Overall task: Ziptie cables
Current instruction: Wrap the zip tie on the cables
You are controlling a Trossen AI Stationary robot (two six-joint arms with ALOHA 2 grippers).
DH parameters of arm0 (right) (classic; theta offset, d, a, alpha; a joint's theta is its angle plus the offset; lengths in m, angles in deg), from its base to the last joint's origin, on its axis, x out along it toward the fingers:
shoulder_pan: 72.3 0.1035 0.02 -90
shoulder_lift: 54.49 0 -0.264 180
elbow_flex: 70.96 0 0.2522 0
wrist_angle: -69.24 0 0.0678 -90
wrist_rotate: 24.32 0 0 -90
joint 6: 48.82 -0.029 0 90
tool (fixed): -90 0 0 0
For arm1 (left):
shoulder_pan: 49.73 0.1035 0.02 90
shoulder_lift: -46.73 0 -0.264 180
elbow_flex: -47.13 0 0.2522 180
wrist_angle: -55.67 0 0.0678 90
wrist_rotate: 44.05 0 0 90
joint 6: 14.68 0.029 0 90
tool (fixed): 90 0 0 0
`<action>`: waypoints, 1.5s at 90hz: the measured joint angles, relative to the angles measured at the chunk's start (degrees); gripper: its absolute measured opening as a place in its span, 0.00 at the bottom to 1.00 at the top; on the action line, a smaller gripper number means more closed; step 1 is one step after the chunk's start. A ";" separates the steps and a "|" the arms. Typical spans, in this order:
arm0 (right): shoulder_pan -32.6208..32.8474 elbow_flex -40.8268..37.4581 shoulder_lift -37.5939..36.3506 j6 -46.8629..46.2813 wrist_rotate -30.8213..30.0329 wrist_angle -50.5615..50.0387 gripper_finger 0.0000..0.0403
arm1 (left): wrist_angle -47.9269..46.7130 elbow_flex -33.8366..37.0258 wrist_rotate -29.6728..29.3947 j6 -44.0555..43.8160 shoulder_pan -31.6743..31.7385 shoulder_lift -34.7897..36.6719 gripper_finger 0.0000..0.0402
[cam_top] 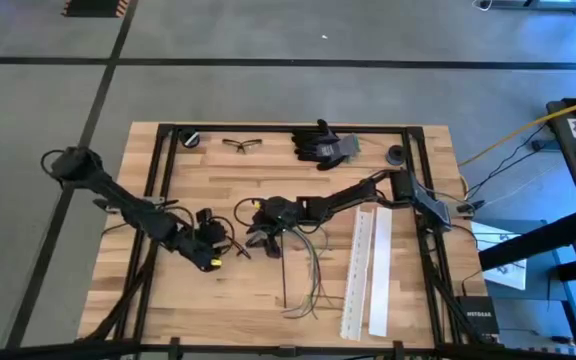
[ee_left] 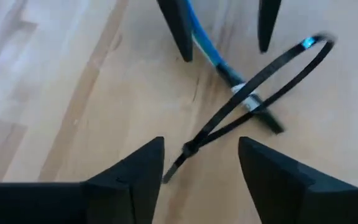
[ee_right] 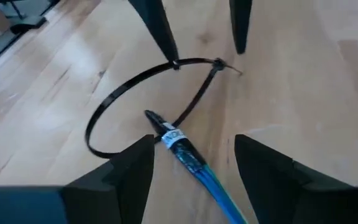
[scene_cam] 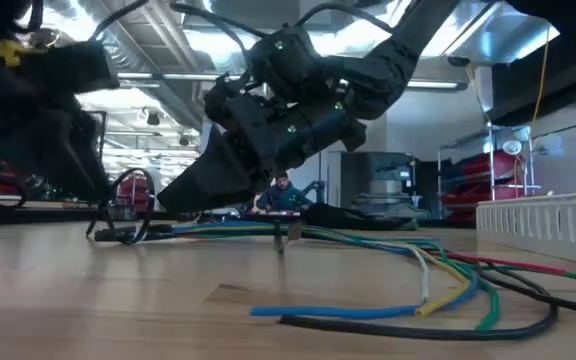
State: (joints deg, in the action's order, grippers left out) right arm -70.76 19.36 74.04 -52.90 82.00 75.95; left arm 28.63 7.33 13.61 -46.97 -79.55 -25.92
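The left pincer is seen low over the wooden desk, left of its middle, with its fingers spread apart and nothing held between them. Just ahead of it a black zip tie, closed into a loop, stands tilted on the desk, with the tip of a blue cable passing through it. Facing the left pincer from the other side of the loop, the right pincer is held just above the desk, its fingers likewise parted and gripping nothing; the blue cable passes between them. The cables are spread on the desk from the right pincer toward the near edge, fanned out loosely; in the low view blue, green, yellow, red, white and black strands are made out. Further right one white perforated strip and one plain white strip lie side by side. Along the far edge, safety glasses and black gloves are laid.
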 joint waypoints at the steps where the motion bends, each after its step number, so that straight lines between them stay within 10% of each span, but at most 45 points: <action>1: 0.00 0.00 0.00 0.00 -0.08 0.00 0.52 | 0.56 0.22 -0.05 0.21 0.16 -0.04 0.47; 46: -0.91 -0.17 -8.92 6.00 -1.58 -19.64 0.52 | 15.76 2.04 0.91 11.70 6.30 -5.25 0.02; 86: -0.13 -0.09 -2.68 14.86 -7.07 -14.11 0.51 | 20.43 1.98 0.59 13.02 6.66 -6.46 0.00; 119: 0.02 -0.04 -1.95 14.06 -6.12 -14.32 0.04 | 22.70 1.98 -2.39 13.86 6.64 -6.46 0.00; 135: 1.20 0.00 -1.95 9.94 -5.56 -13.49 0.04 | 23.22 1.01 -5.92 17.63 6.72 -6.46 0.00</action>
State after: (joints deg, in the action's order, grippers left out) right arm -69.56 19.36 72.09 -42.96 76.45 62.47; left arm 51.85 8.34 7.69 -29.34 -72.83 -32.38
